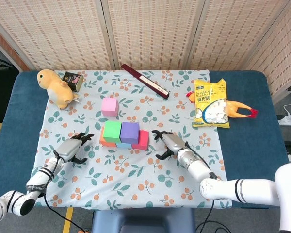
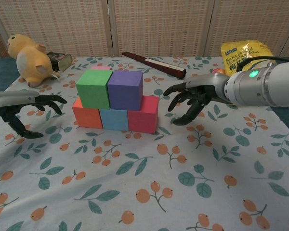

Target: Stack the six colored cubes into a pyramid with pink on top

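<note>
With five cubes stacked in two tiers, the pink cube [image 1: 109, 107] is left behind the stack, yet to be grasped, while both hands' fingers [image 2: 179, 94] are spread empty.

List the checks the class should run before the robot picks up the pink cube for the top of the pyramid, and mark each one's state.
1. Bottom row of three cubes together: ok.
2. Green cube and purple cube seated on it: ok.
3. Pink cube free behind the stack: ok.
4. Left robot hand empty: ok.
5. Right robot hand empty: ok.
6. Top cubes level: cannot tell.
</note>
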`<state>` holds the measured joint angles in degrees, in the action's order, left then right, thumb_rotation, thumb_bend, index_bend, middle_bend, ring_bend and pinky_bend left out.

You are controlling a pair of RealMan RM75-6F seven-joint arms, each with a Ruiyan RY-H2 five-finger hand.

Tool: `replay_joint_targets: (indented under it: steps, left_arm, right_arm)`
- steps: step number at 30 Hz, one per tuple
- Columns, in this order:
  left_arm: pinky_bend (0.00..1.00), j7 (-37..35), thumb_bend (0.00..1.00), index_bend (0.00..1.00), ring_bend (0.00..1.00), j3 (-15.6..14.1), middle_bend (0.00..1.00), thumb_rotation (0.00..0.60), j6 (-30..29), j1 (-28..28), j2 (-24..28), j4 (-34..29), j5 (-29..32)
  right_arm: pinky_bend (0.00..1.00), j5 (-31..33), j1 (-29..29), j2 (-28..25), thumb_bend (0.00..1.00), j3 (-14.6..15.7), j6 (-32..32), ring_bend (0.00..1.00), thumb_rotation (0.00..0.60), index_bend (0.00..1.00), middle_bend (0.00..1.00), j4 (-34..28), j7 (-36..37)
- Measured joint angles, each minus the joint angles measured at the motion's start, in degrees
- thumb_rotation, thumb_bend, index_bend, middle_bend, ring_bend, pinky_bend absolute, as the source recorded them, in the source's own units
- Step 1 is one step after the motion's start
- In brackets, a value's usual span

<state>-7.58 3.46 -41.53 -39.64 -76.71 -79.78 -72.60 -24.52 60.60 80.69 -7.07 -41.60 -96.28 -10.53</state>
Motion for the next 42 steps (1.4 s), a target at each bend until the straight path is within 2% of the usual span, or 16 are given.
replay_joint_targets:
  steps: [19, 42]
  left_arm:
    - [0.14, -1.5, 0.32, 0.00, 0.02, 0.4, 0.15, 0.600, 1.4, -1.3, -1.4, 1.4, -0.9]
    - [0.14, -1.4, 0.32, 0.00, 0.02, 0.2, 0.14, 0.600, 0.6, -1.0, -0.8, 0.8, -0.9]
  right_arm:
    - [0.00, -0.3, 1.3, 4.7, 0.24, -1.0, 0.8, 0.00, 0.600, 0.00, 0.19, 4.6, 0.1]
    - [0.00, 0.3, 1.6, 4.4, 0.24, -0.5, -0.5, 0.00, 0.600, 0.00, 0.19, 3.8, -1.6]
